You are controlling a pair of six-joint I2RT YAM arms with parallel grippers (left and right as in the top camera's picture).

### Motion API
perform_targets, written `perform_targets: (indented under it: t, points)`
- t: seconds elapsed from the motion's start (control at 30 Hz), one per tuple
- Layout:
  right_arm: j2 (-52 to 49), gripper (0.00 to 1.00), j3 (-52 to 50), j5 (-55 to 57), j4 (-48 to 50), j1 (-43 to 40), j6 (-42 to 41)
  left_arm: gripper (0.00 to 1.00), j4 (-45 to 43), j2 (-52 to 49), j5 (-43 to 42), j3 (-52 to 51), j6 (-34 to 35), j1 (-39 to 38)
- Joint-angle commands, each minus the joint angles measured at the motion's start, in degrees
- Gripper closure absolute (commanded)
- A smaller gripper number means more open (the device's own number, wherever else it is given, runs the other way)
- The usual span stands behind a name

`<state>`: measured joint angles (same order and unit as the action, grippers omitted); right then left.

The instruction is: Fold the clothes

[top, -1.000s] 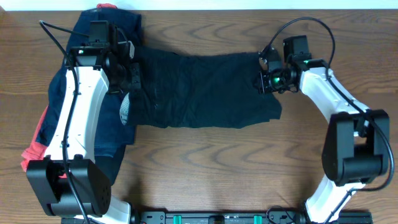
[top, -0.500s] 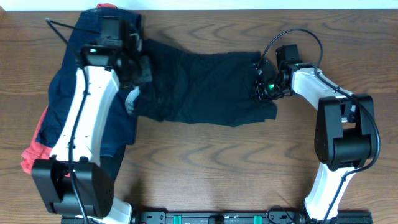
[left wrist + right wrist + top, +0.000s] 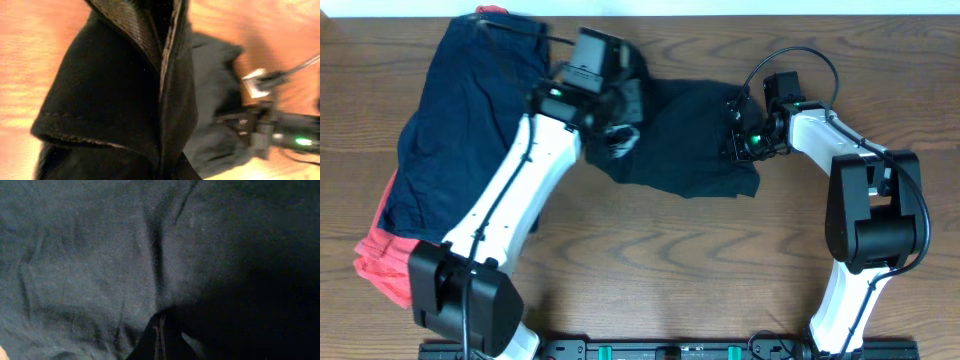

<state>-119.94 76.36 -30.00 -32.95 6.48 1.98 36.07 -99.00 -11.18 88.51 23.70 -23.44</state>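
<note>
Overhead: the black garment (image 3: 695, 150) lies mid-table toward the far side, strung between both arms. The left fingers (image 3: 620, 135) are clamped on its left edge, which is bunched up and lifted. The right fingers (image 3: 736, 136) sit at its right edge. A navy pile (image 3: 460, 130) fills the far left, with a red piece (image 3: 380, 265) poking out near-left. The near half of the table (image 3: 670, 270) is bare wood, so there's room to lay it flat.

Left wrist: the cloth hangs in floppy folds with a stitched hem showing. It looks thin, light and limp, so I'd grab hems or corners, not the middle.

Right wrist: fabric fills the frame and the creases run into a pinch at bottom centre. The fingers look closed on that fold, though they're mostly hidden.
</note>
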Motion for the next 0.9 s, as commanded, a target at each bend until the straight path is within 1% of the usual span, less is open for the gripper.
perform_targets:
  t: [0.0,0.27,0.53,0.73,0.77,0.8,0.83,0.87]
  points:
    - [-2.4,0.99,0.2,0.6,0.0,0.9,0.4,0.94,-2.9,-0.3,-0.1,1.7,2.4,-3.2]
    - [-2.4,0.99,0.2,0.6,0.0,0.8,0.4,0.94,-7.6,-4.9,-0.1,1.7,3.4,-8.5]
    - [-2.4,0.99,0.2,0.6,0.0,0.8,0.4,0.94,-15.3,-10.6,-0.2,1.7,3.7,-11.9]
    - [-2.4,0.99,0.2,0.6,0.0,0.8,0.4,0.94,-16.5,-11.5,-0.2,1.7,3.7,-13.6]
    - [-2.4,0.99,0.2,0.6,0.0,0.8,0.4,0.92,-16.6,-11.5,-0.2,1.7,3.6,-13.7]
    - [-2.4,0.99,0.2,0.6,0.1,0.8,0.4,0.75,-16.7,-11.5,-0.2,1.7,3.6,-13.9]
    - [-2.4,0.99,0.2,0.6,0.2,0.7,0.4,0.55,-16.7,-11.5,-0.2,1.7,3.6,-13.9]
    - [-2.4,0.99,0.2,0.4,0.4,0.6,0.3,0.39,-16.7,-11.5,-0.2,1.7,3.6,-13.9]
